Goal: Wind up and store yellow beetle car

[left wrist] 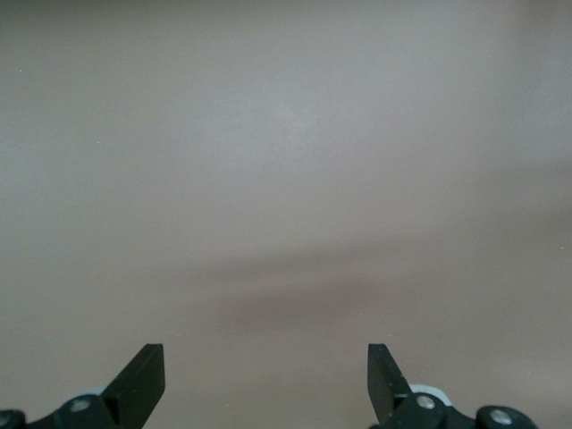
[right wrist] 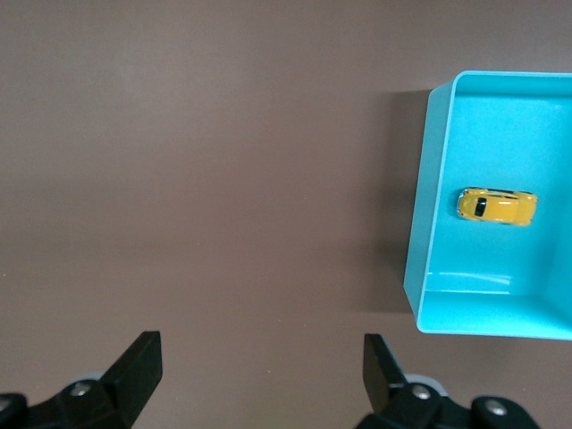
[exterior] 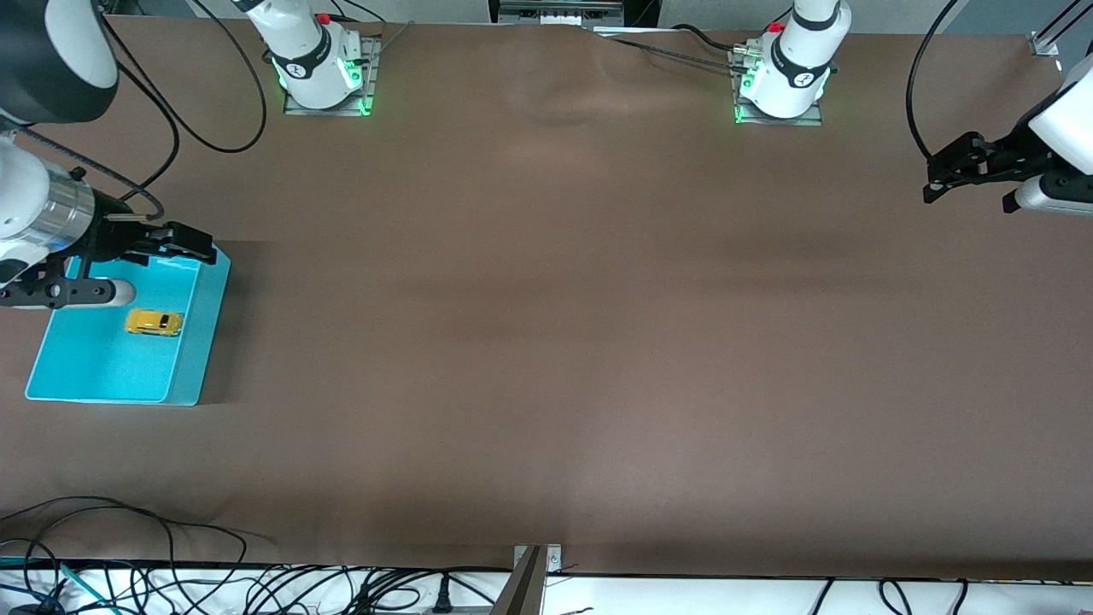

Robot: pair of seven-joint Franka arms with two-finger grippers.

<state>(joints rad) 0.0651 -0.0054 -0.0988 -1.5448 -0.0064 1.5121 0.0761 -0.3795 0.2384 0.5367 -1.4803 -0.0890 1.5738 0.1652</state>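
A: So, how far along does this look?

B: Nearly finished, I'd judge. The car [exterior: 154, 322] sits on its wheels inside the bin [exterior: 191, 337], on the bin's floor, touching no wall. Storing looks done. Whether it got wound, nothing here tells.

A: And the bin?

B: On the bench [exterior: 546, 342] at the right arm's end.

A: Where are the 2 tools?

B: The right tool [exterior: 189, 244] hangs over the bin's corner farthest from the front camera, fingers apart, nothing between them. In the right wrist view the right tool [right wrist: 259, 371] points at bare bench just beside the bin, with the car [right wrist: 497, 206] well off to one side of the fingers.

A: So it is not touching the car?

B: No, well apart from it.

A: The left one?

B: The left tool [exterior: 935, 181] waits over the bench at the left arm's end, well apart from the bin. Its fingers [left wrist: 143, 380] stand wide, empty, over plain bench.

A: What is left, then?

B: Likely only backing the arms away.
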